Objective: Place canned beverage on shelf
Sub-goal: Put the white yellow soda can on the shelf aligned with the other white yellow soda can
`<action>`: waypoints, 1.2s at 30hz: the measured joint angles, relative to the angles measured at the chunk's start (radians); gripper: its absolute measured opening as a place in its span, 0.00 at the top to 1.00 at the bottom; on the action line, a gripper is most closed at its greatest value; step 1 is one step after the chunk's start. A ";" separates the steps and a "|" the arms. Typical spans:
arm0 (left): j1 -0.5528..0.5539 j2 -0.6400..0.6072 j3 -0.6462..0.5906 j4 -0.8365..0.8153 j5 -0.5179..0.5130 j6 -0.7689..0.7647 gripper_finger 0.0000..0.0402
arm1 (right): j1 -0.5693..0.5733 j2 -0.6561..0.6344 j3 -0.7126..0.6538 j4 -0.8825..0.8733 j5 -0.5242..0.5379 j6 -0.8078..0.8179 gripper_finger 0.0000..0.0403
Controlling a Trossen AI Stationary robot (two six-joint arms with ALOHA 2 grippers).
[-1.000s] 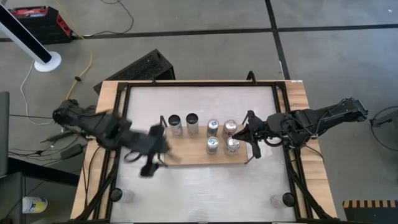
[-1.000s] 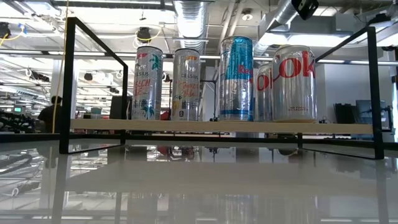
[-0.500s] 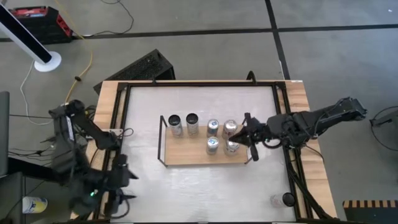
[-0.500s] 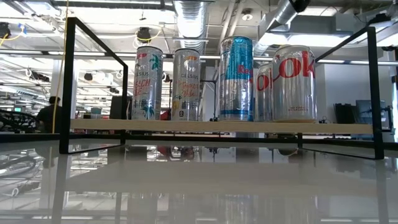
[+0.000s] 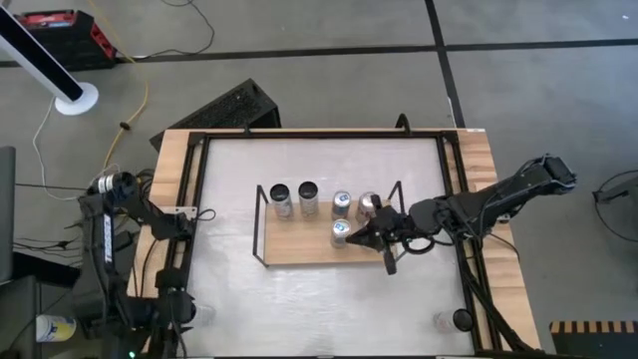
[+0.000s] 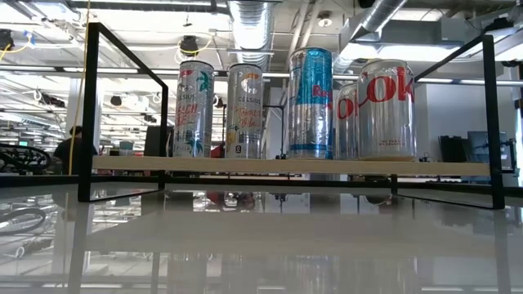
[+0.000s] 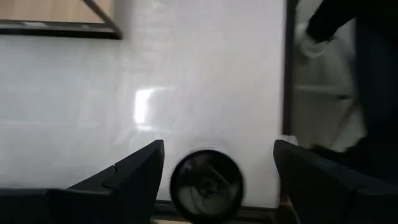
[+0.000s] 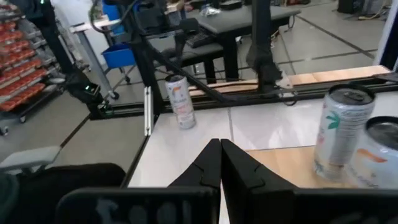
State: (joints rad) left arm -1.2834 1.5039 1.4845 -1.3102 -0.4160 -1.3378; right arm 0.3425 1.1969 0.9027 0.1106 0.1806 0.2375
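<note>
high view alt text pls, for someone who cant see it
Seen from above, a low wooden shelf with black wire ends holds six drink cans. The right gripper, fingers shut, reaches over its right end; the left gripper sits at the white table's front-left corner.

Left arm is folded back outside the desk's left edge, its left gripper (image 7: 214, 163) held low at the front left corner with fingers spread wide. Right arm is stretched in from the right edge, right gripper (image 5: 384, 242) pinched closed, empty.
</note>
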 joint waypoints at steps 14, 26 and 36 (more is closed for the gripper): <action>0.013 0.117 0.000 -0.001 0.077 0.121 0.29 | 0.077 0.001 0.000 0.001 0.001 -0.001 0.93; 0.013 0.118 0.000 -0.075 0.141 0.075 0.29 | 0.076 0.001 0.000 -0.007 0.003 -0.003 0.93; 0.013 0.118 0.000 -0.076 0.177 0.034 0.29 | 0.094 0.001 0.000 -0.013 0.004 0.000 0.93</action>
State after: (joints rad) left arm -1.2701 1.6215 1.4847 -1.3859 -0.2394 -1.3034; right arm 0.4368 1.1984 0.9028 0.0978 0.1844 0.2379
